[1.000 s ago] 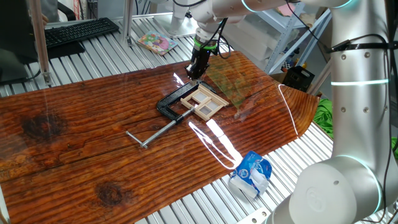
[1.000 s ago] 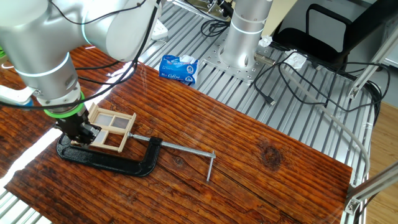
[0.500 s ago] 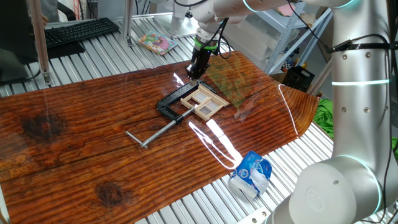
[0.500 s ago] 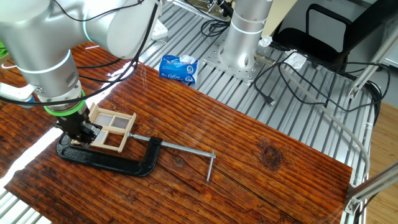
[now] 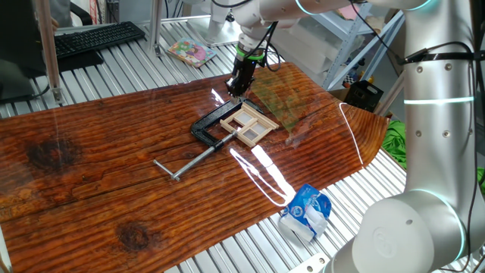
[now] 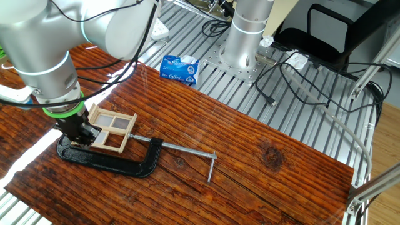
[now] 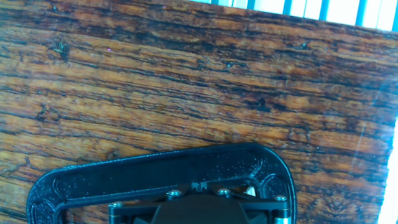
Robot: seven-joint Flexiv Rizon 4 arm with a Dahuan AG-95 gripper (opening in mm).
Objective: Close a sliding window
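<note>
The sliding window (image 5: pixel 248 123) is a small tan wooden frame lying flat on the dark wooden tabletop, held in a black C-clamp (image 5: pixel 203 130) whose grey screw rod points to the front left. In the other fixed view the window (image 6: pixel 111 129) lies just right of my gripper (image 6: pixel 78 132). My gripper (image 5: pixel 236 91) points down at the window's far end, fingertips close together and touching or nearly touching the frame. The hand view shows the clamp's black curved body (image 7: pixel 155 171) just beyond the hand; the window and my fingertips are hidden there.
A blue-white packet (image 5: pixel 307 212) lies on the metal slats off the tabletop's near right edge. A keyboard (image 5: pixel 95 38) and a colourful packet (image 5: pixel 191 51) lie beyond the far edge. The arm's base (image 6: pixel 244 37) stands to the near right of the blue-white packet (image 6: pixel 179 67).
</note>
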